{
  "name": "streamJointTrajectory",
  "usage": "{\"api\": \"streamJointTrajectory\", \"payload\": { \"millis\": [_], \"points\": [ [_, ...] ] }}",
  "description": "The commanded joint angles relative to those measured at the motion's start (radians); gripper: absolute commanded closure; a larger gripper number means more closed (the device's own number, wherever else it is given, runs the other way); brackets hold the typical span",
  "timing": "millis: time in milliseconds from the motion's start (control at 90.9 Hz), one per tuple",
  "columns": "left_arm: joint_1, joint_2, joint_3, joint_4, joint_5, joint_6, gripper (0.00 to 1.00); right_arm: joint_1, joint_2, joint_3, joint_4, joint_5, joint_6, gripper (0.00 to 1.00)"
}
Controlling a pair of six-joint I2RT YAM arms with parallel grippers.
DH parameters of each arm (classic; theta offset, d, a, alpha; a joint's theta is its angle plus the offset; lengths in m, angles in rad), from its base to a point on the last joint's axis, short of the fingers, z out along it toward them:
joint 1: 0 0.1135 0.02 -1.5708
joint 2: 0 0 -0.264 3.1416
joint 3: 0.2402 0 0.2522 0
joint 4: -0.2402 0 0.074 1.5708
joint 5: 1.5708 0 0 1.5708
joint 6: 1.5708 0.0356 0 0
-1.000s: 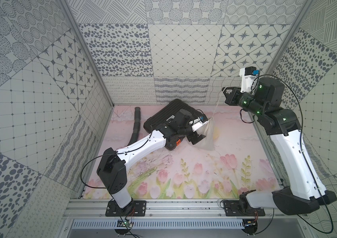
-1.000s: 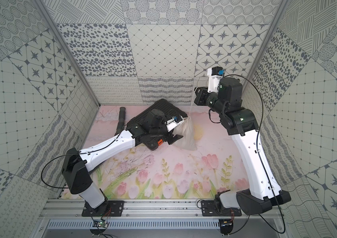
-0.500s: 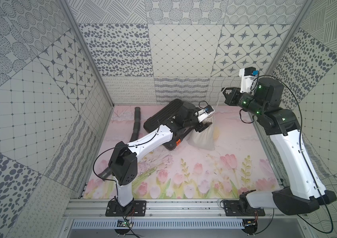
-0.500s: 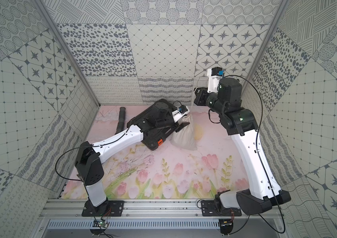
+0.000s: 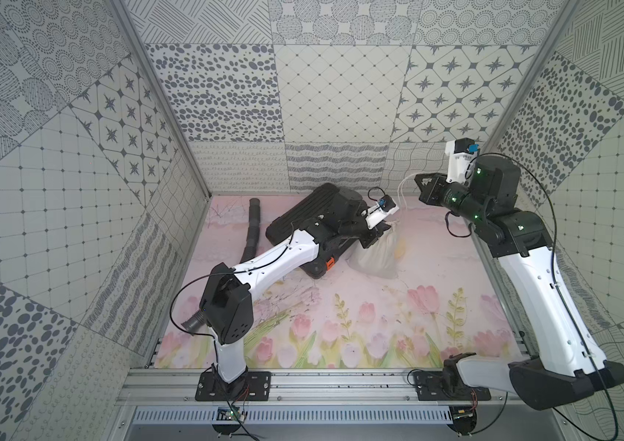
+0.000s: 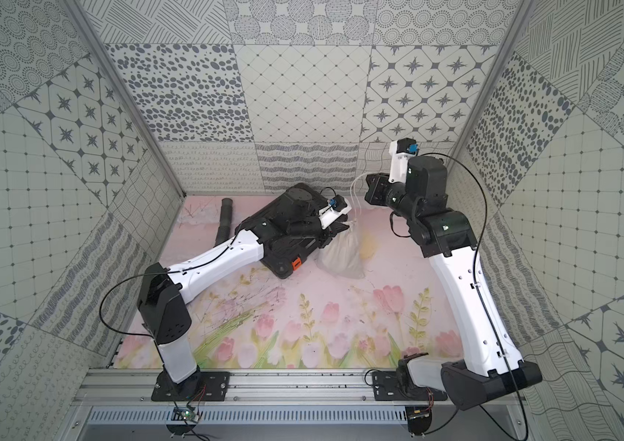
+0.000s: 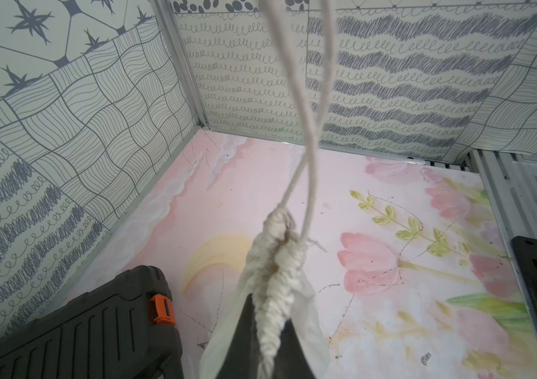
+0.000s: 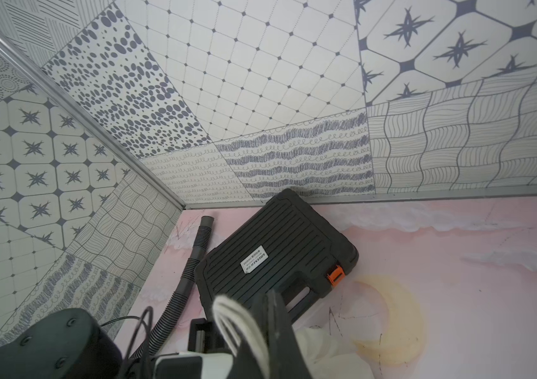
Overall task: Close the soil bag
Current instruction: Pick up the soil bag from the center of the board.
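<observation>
The soil bag [image 5: 377, 256] [image 6: 342, 256], an off-white cloth sack, lies on the pink flowered mat just right of the black case. My left gripper [image 5: 387, 230] [image 6: 344, 228] is shut on its bunched neck. In the left wrist view the gripper [image 7: 268, 331] pinches the twisted neck [image 7: 275, 259], and two white cords [image 7: 309, 137] run up and away from it. My right gripper [image 5: 421, 182] [image 6: 370, 182] hangs higher at the back right, shut on the cords [image 5: 402, 191] [image 6: 354, 191]. In the right wrist view the gripper [image 8: 262, 315] holds the cord loop [image 8: 227, 311], with the bag's cloth [image 8: 321, 347] below.
A black ribbed case [image 5: 314, 214] [image 6: 283, 214] [image 7: 80, 334] [image 8: 277, 256] with orange latches lies at the back, under my left forearm. A grey corrugated hose [image 5: 251, 233] [image 6: 224, 221] [image 8: 191, 262] runs along the left wall. Patterned walls close in three sides.
My left gripper went from open to shut on the bag's neck, after the left arm reached further back and right. The bag's mouth is now bunched tight. The right arm came down a little.
</observation>
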Motion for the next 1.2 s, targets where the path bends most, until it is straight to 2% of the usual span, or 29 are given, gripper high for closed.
{"api": "streamJointTrajectory", "payload": {
  "millis": [0,99,165,275,484,572,693,770,825,946,1034,1188],
  "points": [
    [0.000,-0.054,0.060,-0.088,-0.029,-0.067,1.00,-0.028,-0.060,-0.082,0.035,0.004,0.039,0.98],
    [0.006,-0.082,0.073,-0.126,-0.073,-0.098,1.00,-0.049,-0.103,-0.167,0.034,-0.011,0.056,0.84],
    [0.011,-0.094,0.087,-0.157,-0.101,-0.122,1.00,-0.063,-0.127,-0.223,0.033,-0.033,0.069,0.69],
    [0.011,-0.106,0.111,-0.202,-0.127,-0.157,1.00,-0.081,-0.159,-0.317,0.035,-0.084,0.094,0.51],
    [0.011,-0.133,0.200,-0.324,-0.231,-0.207,1.00,-0.089,-0.188,-0.482,0.034,-0.180,0.109,0.04],
    [0.010,-0.167,0.230,-0.362,-0.289,-0.202,1.00,-0.091,-0.207,-0.542,0.035,-0.186,0.102,0.03],
    [0.016,-0.202,0.277,-0.432,-0.387,-0.172,1.00,-0.094,-0.220,-0.595,0.044,-0.261,0.074,0.03],
    [0.025,-0.222,0.301,-0.474,-0.444,-0.163,1.00,-0.094,-0.224,-0.630,0.100,-0.400,0.061,0.03],
    [0.038,-0.240,0.306,-0.494,-0.472,-0.158,1.00,-0.094,-0.220,-0.664,0.183,-0.564,0.067,0.03],
    [0.074,-0.267,0.307,-0.528,-0.520,-0.138,1.00,-0.090,-0.209,-0.736,0.362,-0.791,0.159,0.03],
    [0.108,-0.292,0.292,-0.540,-0.534,-0.136,1.00,-0.091,-0.217,-0.759,0.396,-0.800,0.182,0.03],
    [0.155,-0.335,0.297,-0.569,-0.560,-0.129,1.00,-0.091,-0.205,-0.782,0.397,-0.741,0.177,0.03]
  ]
}}
